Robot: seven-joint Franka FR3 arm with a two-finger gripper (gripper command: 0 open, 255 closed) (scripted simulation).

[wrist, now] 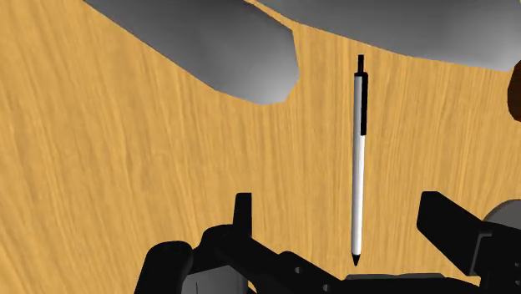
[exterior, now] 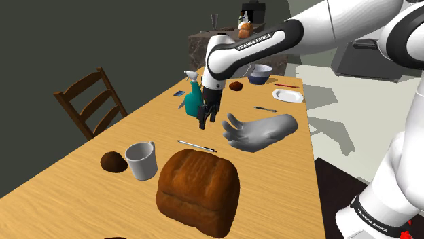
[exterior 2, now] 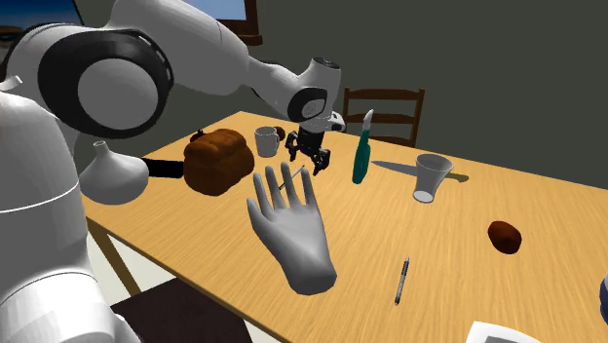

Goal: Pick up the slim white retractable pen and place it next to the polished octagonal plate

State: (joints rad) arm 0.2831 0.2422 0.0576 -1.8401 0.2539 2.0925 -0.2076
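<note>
jaws: black, wide open, holding nothing, up above the light wooden counter (exterior: 75, 180).
pen: thin white pen with a black tip (wrist: 359, 159), lying flat on the counter. it shows in the gap between the jaws, and they do not touch it.
near the pen: big grey hand shape (exterior: 261, 131), brown loaf of bread (exterior: 198, 190), white mug (exterior: 141, 160).
plate: white flat plate with cut corners (exterior: 288, 96), at the far end of the counter, well apart from the pen.
bottle: teal spray bottle (exterior: 193, 100), standing up near the jaws.
</note>
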